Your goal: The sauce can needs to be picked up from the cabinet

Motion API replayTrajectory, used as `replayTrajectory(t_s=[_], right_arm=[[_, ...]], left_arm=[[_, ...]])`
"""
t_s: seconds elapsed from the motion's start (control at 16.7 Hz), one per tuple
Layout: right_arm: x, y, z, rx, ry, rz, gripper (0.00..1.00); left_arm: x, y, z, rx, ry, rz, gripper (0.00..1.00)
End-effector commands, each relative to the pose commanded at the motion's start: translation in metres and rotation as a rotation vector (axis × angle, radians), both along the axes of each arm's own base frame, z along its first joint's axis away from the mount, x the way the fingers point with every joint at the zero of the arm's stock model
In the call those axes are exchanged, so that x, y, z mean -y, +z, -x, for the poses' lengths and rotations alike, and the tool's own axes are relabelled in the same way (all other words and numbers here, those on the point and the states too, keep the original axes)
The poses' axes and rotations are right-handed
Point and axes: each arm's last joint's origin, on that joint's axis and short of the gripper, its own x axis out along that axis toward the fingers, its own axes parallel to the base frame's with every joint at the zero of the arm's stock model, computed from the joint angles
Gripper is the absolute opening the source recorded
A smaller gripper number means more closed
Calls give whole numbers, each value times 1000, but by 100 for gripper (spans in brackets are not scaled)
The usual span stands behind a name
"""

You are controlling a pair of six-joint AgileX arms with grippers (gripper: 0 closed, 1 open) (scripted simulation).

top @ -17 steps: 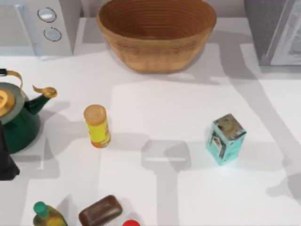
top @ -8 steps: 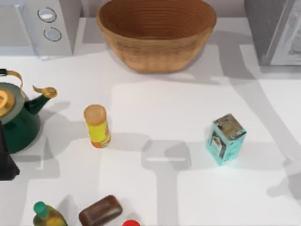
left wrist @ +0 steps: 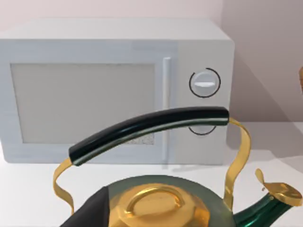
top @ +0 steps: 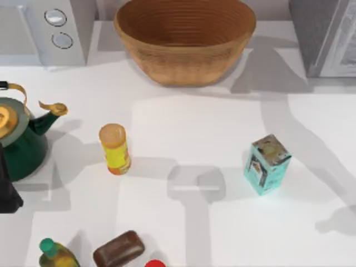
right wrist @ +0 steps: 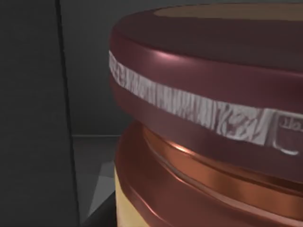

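Seen from very close in the right wrist view: the sauce can (right wrist: 208,118), cut off on several sides, with a sliver of flat brown top, a dark maroon upper band crossed by a pale worn strip, a coppery groove beneath, and a tan-yellow lower body just entering the picture. Sits inside a dark grey enclosure, the cabinet (right wrist: 33,113), with a wall and a floor edge visible beside it. Only a dark finger tip of the right gripper visible there, so cannot tell how far open it is or whether it has hold of anything. From above, cut off at the table's far right corner: a grey cabinet corner, interior hidden. At the left edge, partly cropped: a green kettle (top: 19,139) with gold lid, and a black piece of the left arm (top: 6,192) just in front of it; gripper state of that arm likewise impossible to tell. In the left wrist view: the kettle's black handle and a white microwave (left wrist: 113,90) behind. Elsewhere on the white table (top: 194,233): a woven basket (top: 185,39) at the back, a slim yellow canister (top: 114,148), a teal carton (top: 267,164), a brown rounded block (top: 118,248), a green-capped bottle (top: 54,254) and a red object (top: 154,263), the last two cropped by the near edge.
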Motion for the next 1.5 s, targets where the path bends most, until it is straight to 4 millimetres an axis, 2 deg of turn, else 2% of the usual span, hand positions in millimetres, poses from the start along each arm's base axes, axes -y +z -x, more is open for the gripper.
replayTrajectory(t_s=[0.06,0.18,0.54,0.84,0.96,1.14,1.32,1.5], right_arm=[[6,4,13,4,-2,-4,0],[11,7,25,8,-5,-8,0],[14,4,24,7,-9,-8,0],[40,-21,30,12,-8,-12,0],[55,-40,35,14,-4,-13,0],[76,-84,44,11,4,-13,0],[96,-139,55,11,9,-14,0],[112,-204,64,14,9,-15,0]], left_arm=[[0,0,0,0,0,0,100],[0,0,0,0,0,0,100],[0,0,0,0,0,0,100],[0,0,0,0,0,0,100],[0,0,0,0,0,0,100],[0,0,0,0,0,0,100],[0,0,0,0,0,0,100],[0,0,0,0,0,0,100]])
